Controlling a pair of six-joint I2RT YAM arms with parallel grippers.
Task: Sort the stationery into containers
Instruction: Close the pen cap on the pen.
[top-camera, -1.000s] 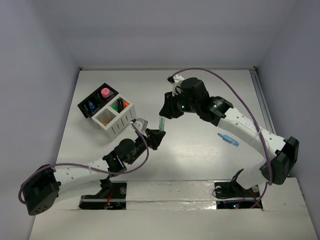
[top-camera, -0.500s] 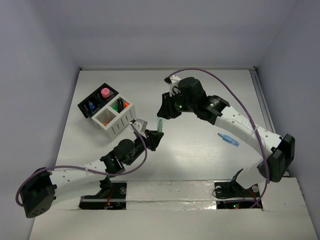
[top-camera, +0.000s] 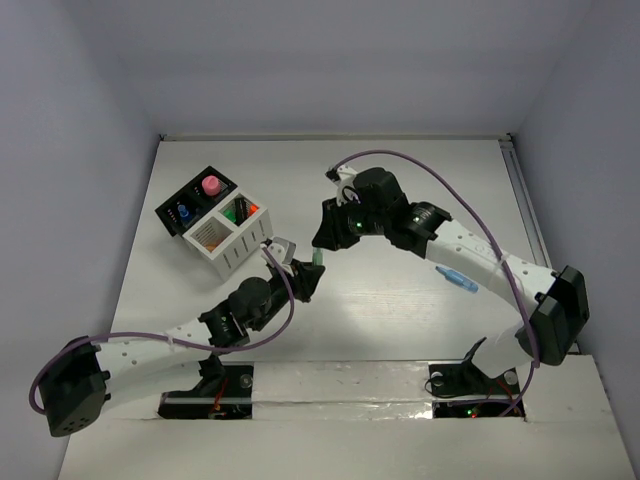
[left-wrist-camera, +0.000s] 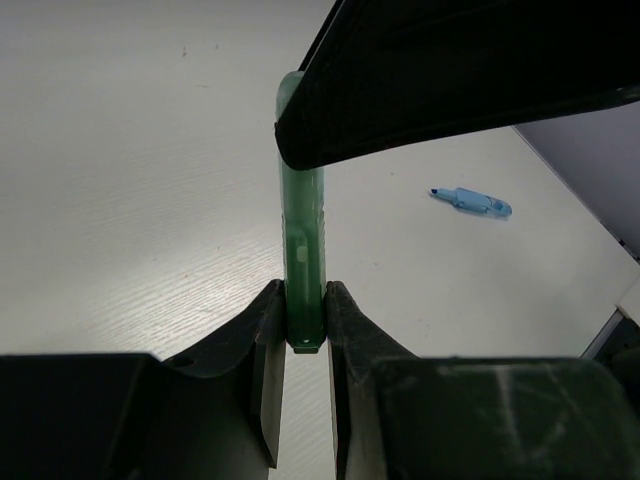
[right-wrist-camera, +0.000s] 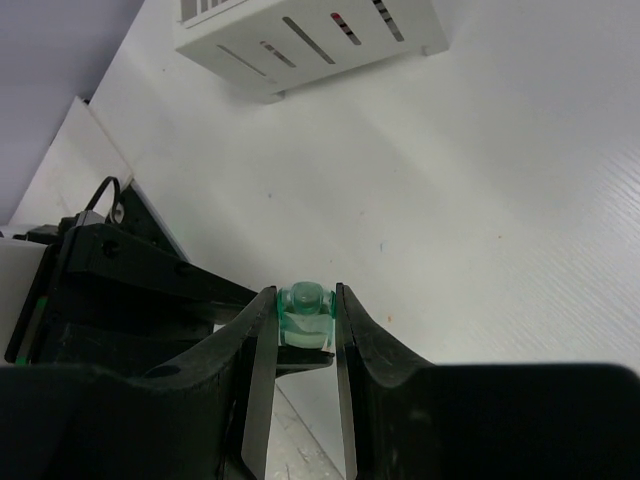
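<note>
Green marker (left-wrist-camera: 303, 230) is held by both arms at once, roughly mid-table, a bit left of centre. Left gripper (left-wrist-camera: 305, 312) has both fingers pinching the marker's lower end. Right gripper (right-wrist-camera: 305, 318) is clamped on its upper end, fingers tight on either side. In the top view the marker stands nearly upright btwn the two grippers. Its bottom tip doesn't touch the tabletop.

Containers sit near the far-left corner. Black box (top-camera: 197, 203) is on the far side, joined to the white slatted box (top-camera: 228, 252) on the near side. Black box holds a pink-topped item (top-camera: 211, 185) and a blue one (top-camera: 184, 213). White box's far compartment shows orange and green bits (top-camera: 240, 210), too small to tell what exactly. Its other compartment looks pale inside, contents unclear.

One blue pen (top-camera: 457, 280) lies flat on the table toward the right edge, about mid-depth, well apart from both grippers and the boxes. Right arm passes just beside it.
</note>
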